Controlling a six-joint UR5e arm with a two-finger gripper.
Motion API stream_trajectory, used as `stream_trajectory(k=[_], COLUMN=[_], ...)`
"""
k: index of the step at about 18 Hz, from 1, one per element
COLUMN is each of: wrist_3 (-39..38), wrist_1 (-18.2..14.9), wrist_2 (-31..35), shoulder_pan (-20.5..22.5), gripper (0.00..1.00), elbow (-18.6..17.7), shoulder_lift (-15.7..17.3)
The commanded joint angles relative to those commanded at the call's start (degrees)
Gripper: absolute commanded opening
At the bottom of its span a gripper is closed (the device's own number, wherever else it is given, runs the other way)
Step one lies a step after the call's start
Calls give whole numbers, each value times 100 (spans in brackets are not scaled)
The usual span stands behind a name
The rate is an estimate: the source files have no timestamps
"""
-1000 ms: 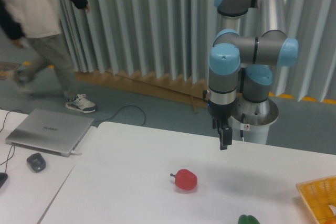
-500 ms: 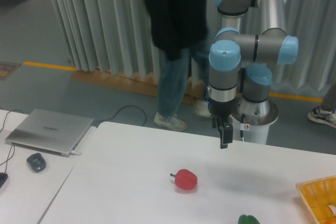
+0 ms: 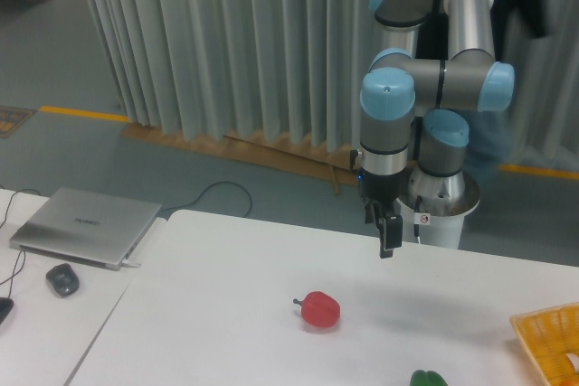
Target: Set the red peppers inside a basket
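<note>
A small glossy red pepper (image 3: 319,310) lies on the white table (image 3: 226,314), its dark stem pointing left. My gripper (image 3: 386,240) hangs above the table, up and to the right of the pepper, well apart from it and holding nothing. Seen edge-on, its fingers look close together, so I cannot tell if it is open. The yellow-orange basket (image 3: 548,339) shows only as a corner at the right edge of the frame.
A dark green pepper (image 3: 427,379) pokes in at the bottom edge. A closed laptop (image 3: 83,224) and a grey mouse (image 3: 61,278) sit on a separate table at the left. The arm's base (image 3: 441,201) stands behind the table. A person passes at the far right behind the arm.
The arm, gripper and pepper have not moved. A person in the background has walked from left to right behind the arm.
</note>
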Motion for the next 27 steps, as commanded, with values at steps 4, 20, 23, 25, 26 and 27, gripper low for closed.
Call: stream_trajectory(k=[4,20,23,25,26,27], wrist_3=[-9,-141,-132,-132,-149,-149], wrist_1=[0,854,608,563,571,580], wrist_2=[9,297,510,527,527,527], shoulder_pan=[-9,-97,-97,-88,-88,-88], gripper=[100,100,100,100,100,100], elbow=[0,-519,-457,-370,-360,-343], shoulder_lift=[-18,263,211,158,88,-17])
